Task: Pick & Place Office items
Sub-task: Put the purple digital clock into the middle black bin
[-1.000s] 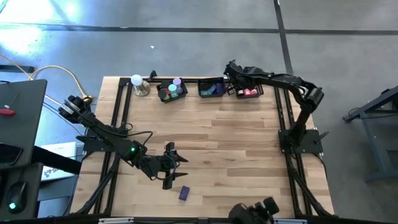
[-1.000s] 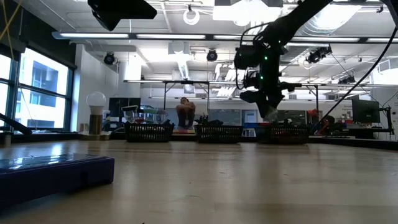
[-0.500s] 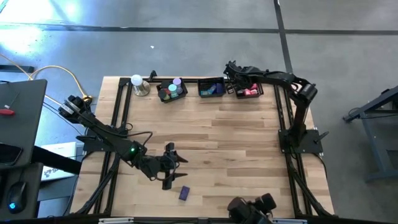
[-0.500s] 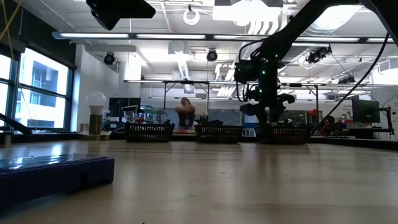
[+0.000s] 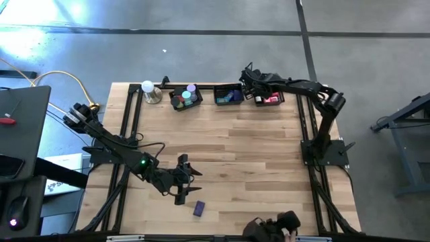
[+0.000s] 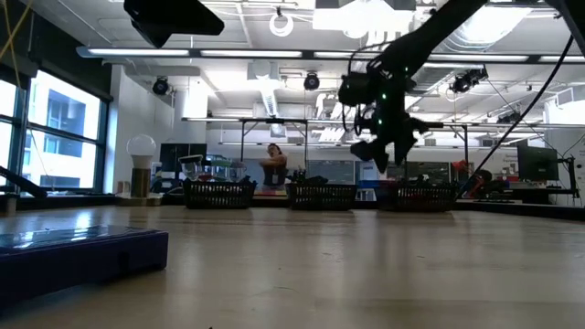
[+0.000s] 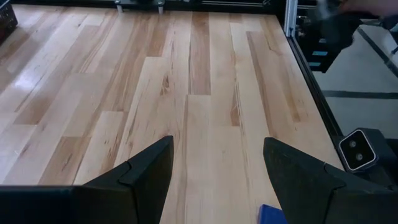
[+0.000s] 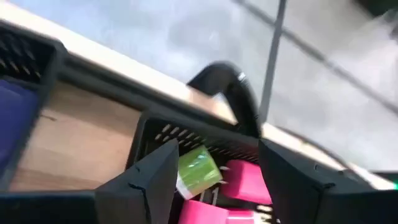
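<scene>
The table [image 5: 215, 144] is light wooden planking, smooth, with a soft sheen and visible grain. Its frame rails [image 5: 132, 114] are black matt metal. The trays [image 8: 186, 140] are black perforated plastic. The pink blocks [image 8: 245, 180] look smooth and matt. The left gripper [image 7: 214, 180] has matt black plastic fingers.

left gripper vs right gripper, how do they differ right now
The left gripper hangs over bare wood at the table's near side, close to a blue block; the right gripper is at the far edge, above the tray of pink blocks. Both are open and hold nothing.
</scene>
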`<state>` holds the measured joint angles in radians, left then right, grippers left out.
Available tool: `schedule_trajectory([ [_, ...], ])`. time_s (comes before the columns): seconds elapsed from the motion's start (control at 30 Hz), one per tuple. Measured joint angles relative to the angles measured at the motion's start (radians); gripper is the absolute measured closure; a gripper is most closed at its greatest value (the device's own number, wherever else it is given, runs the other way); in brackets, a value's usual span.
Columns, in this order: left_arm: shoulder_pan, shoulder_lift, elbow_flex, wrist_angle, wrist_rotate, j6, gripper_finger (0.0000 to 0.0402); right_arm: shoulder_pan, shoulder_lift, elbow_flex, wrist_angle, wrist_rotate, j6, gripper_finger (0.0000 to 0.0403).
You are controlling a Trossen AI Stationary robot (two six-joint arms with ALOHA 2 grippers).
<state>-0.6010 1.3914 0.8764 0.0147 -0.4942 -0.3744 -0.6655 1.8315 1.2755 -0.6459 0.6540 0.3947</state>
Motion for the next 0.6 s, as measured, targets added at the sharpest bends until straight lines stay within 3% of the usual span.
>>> schedule_trajectory([
  [0.2,-0.002,0.0,0.0,0.0,0.023,0.0,0.0159,0.089,-0.121,0.0,-0.001,0.105,-0.03,0.0193],
  [0.4,-0.018,0.0,0.0,0.007,0.031,-0.001,0.0159,0.232,-0.267,0.0,-0.006,0.061,-0.031,0.0193],
  [0.6,-0.04,0.0,0.0,0.014,0.031,-0.066,0.0159,0.451,-0.354,0.0,-0.014,0.051,-0.015,0.0192],
])
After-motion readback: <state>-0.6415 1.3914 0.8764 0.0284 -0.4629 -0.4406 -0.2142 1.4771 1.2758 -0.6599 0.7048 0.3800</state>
